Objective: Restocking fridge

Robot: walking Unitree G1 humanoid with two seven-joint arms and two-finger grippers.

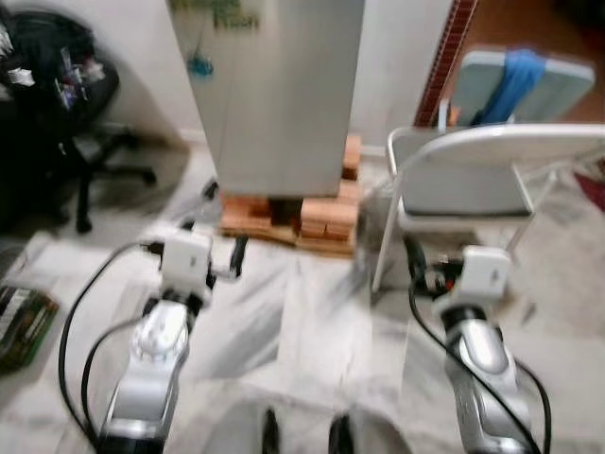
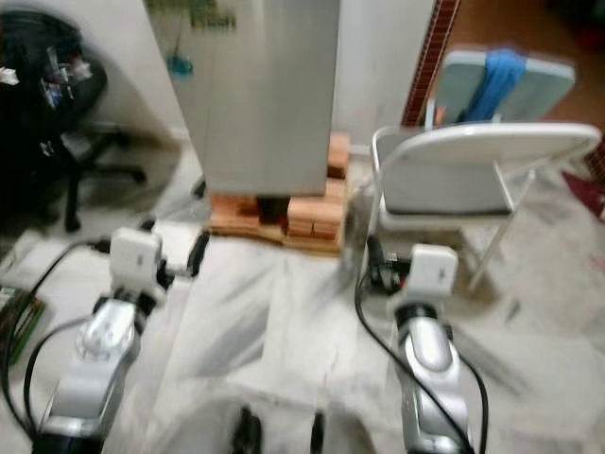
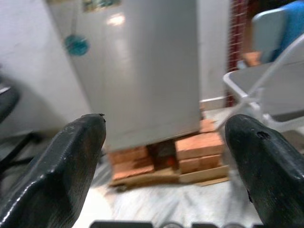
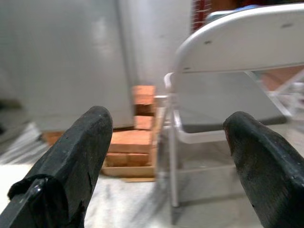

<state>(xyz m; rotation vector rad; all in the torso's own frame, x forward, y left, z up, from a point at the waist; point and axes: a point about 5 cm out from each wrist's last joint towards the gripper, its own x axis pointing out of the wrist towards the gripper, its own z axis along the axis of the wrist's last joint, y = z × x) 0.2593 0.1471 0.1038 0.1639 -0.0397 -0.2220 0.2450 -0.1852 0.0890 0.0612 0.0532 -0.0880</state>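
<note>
1. Straight ahead on the pale marble floor [image 1: 312, 322]: a tall silver fridge [image 1: 274, 95], door shut, raised on a stack of orange bricks [image 1: 326, 218] over a wooden pallet [image 1: 284, 235].
2. High on the fridge door: a green sticker [image 1: 219, 14], too blurred to read, and a small teal blob [image 1: 199, 66] beneath it.
3. Just right of the fridge: a grey folding chair [image 1: 492, 161], back turned toward the camera, metal legs on the floor, close to the bricks but apart from them.
4. Behind that chair: a second pale seat with a blue cloth [image 1: 510, 80] draped over it.
5. Far left against the white wall: a black office chair [image 1: 66, 113] piled with dark clutter, well apart from the fridge.
6. At the left edge on the floor: a green-and-dark flat item [image 1: 19, 322], identity unclear.
7. Low in front, raised and aimed at the fridge base: left gripper [image 3: 166, 137], black fingers [image 3: 71, 156] spread wide, nothing between them, bricks visible through the gap.
8. Alongside on the right, aimed between bricks and folding chair: right gripper [image 4: 166, 137], jaws likewise wide apart and empty.
9. Along both silver arms: black cables [image 1: 71, 322] looping back toward the body.
10. Overall slightly blurred in both head views.
</note>
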